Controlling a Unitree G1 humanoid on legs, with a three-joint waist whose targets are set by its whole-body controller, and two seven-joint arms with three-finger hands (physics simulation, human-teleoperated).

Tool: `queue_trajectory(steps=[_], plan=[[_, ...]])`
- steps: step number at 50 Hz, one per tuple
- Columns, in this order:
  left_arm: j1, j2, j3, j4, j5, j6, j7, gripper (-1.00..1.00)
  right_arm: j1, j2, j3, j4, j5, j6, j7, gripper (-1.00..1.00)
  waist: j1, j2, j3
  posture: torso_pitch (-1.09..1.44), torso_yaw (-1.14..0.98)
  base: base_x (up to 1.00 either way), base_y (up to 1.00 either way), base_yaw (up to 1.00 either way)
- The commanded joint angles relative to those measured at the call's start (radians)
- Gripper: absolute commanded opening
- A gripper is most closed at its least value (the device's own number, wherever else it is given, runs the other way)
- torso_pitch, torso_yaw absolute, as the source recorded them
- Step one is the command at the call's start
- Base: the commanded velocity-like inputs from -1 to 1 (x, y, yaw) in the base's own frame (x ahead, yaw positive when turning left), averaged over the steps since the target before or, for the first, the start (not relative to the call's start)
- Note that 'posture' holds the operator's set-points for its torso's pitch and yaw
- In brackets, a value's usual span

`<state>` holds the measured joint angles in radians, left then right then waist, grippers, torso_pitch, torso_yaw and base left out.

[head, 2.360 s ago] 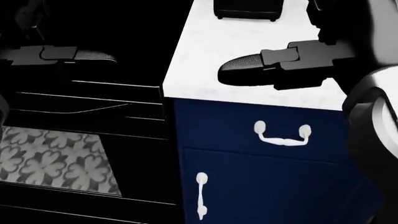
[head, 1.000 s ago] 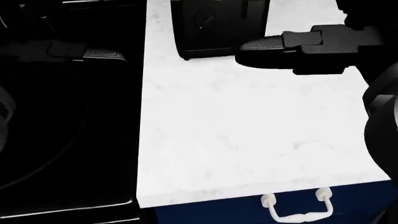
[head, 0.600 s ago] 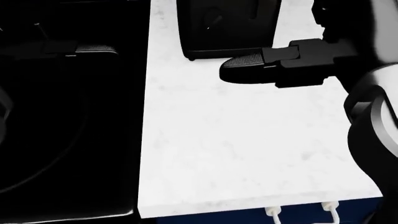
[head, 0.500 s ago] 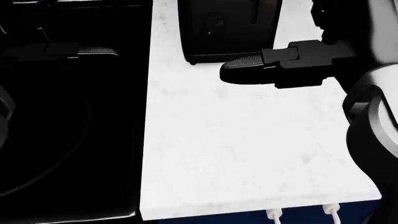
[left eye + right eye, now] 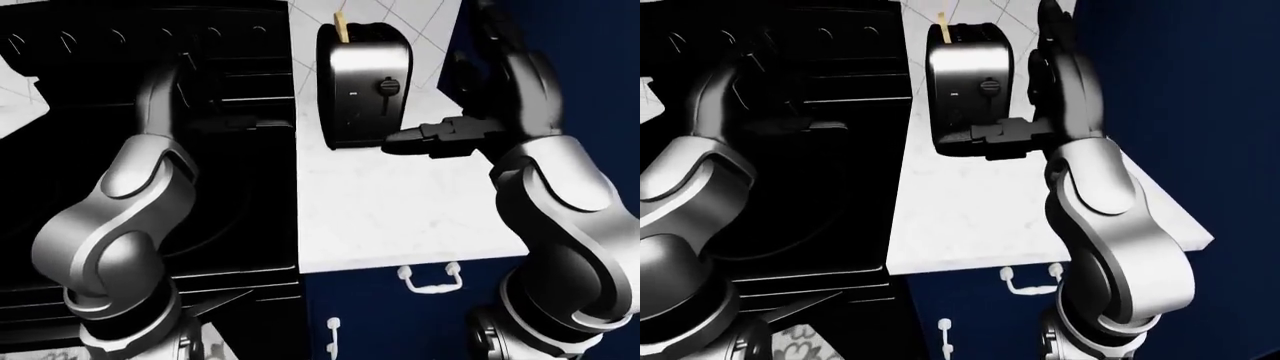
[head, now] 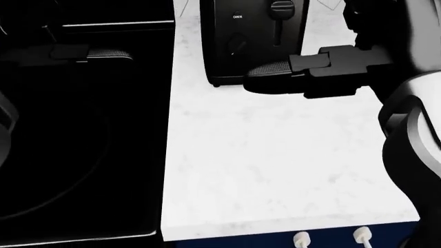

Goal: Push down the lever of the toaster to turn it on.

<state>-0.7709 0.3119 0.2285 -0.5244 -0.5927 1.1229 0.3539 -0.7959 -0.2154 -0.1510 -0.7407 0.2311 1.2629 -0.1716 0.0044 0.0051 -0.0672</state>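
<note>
A dark, shiny toaster (image 5: 358,82) stands on the white counter (image 6: 275,170) at the top of the views, with a slice of bread (image 5: 341,26) sticking out of its slot. Its lever knob (image 5: 388,86) sits high in the vertical track on the face turned toward me. My right hand (image 5: 403,140) is open with fingers stretched flat. It hovers beside the toaster's lower right corner, well below the lever; I cannot tell whether it touches. My left hand (image 5: 236,121) is open over the black stove, empty.
The black stove (image 6: 76,155) fills the left side, flush against the counter's left edge. A dark blue cabinet wall (image 5: 1180,112) rises at the right. Below the counter's near edge are blue drawers with white handles (image 5: 430,276).
The head view has shifted: more of the toaster's face and lever appeared. My right hand kept its flat pose near the toaster's base.
</note>
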Motion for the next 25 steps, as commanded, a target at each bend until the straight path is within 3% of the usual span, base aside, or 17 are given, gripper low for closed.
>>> queue_trajectory(steps=[1,17,25], plan=[[-0.028,0.009,0.006,-0.019,-0.002,-0.024,0.004,1.0,-0.029,-0.006,-0.006,-0.015,-0.004,-0.023,-0.001,1.0,0.0,0.001,-0.018,-0.19,0.0,0.0,0.0,0.0],[-0.019,0.007,-0.007,-0.014,0.018,-0.036,-0.02,1.0,-0.022,0.001,0.003,-0.01,-0.016,-0.035,0.006,1.0,0.004,0.002,-0.079,-0.26,0.0,0.0,0.0,0.0],[-0.021,-0.001,-0.001,-0.021,0.021,-0.039,-0.017,1.0,-0.024,0.002,0.001,-0.014,-0.017,-0.03,0.009,1.0,0.006,0.002,-0.13,-0.33,0.0,0.0,0.0,0.0]])
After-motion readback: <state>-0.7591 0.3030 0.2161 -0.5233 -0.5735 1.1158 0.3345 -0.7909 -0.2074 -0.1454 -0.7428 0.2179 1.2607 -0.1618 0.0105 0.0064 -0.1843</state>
